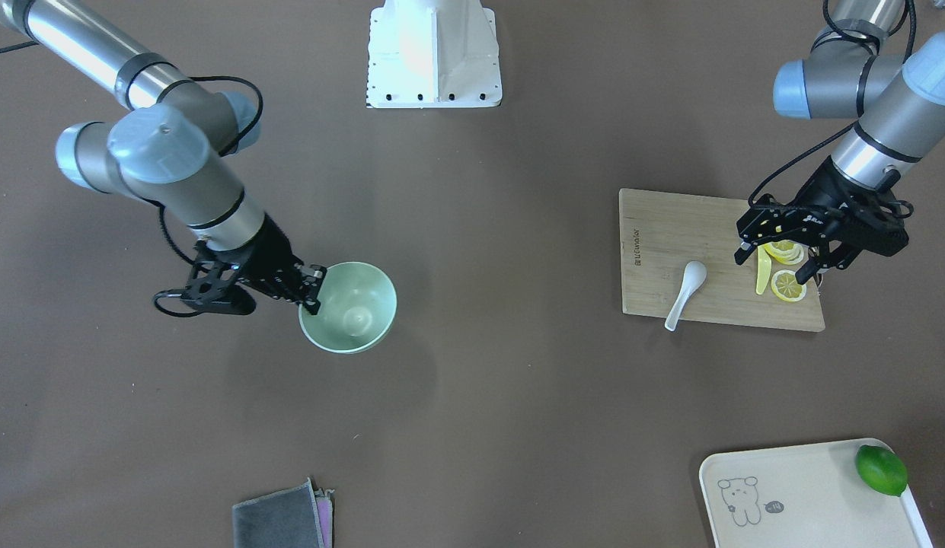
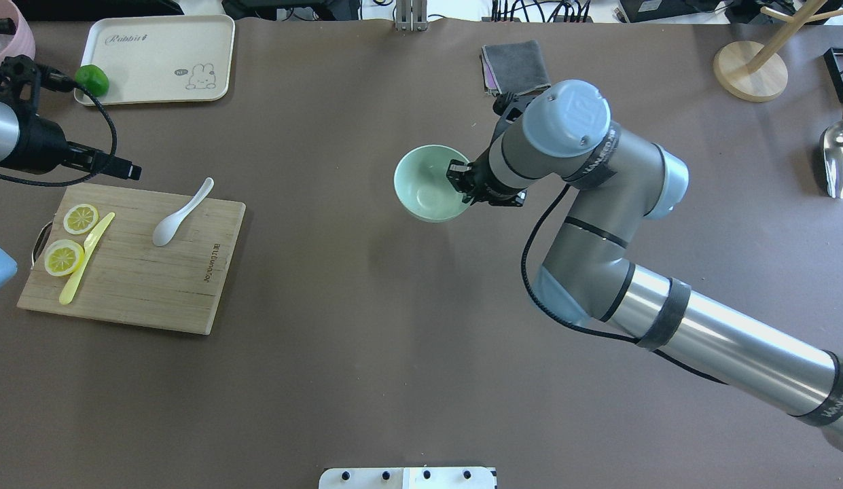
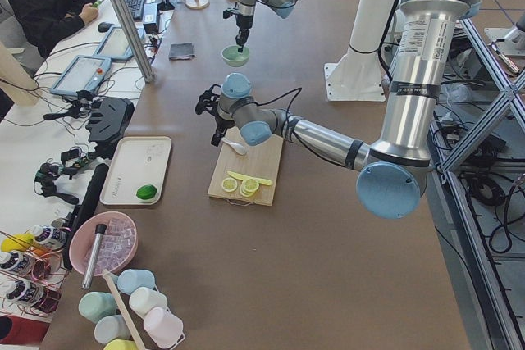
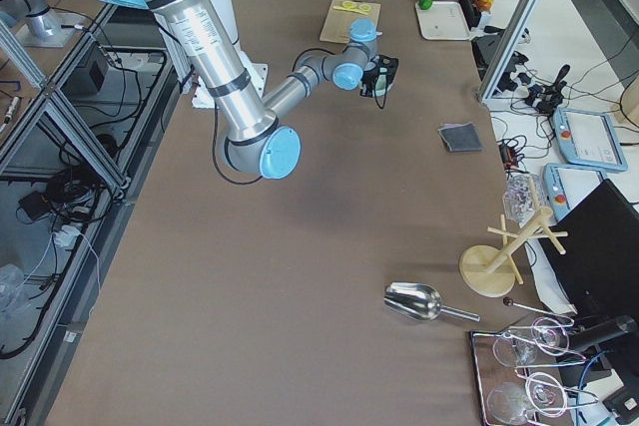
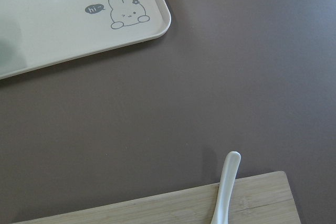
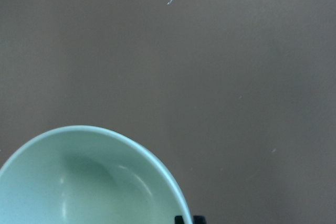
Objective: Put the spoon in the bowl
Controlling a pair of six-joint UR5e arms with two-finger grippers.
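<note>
Brown matting covers the table [image 1: 472,426]. On it a small white glossy soup spoon [image 1: 687,291] lies on a rectangular bamboo cutting board [image 1: 670,228], well apart from the bowl, its handle tip overhanging the board's edge. The left gripper [image 1: 778,262] hangs over yellow lemon slices [image 1: 788,285] at the board's other end, its fingers spread and grasping nothing. The right gripper [image 1: 314,293] is clamped on the rim of a round pale mint-green bowl [image 1: 362,304], one finger inside and one outside.
</note>
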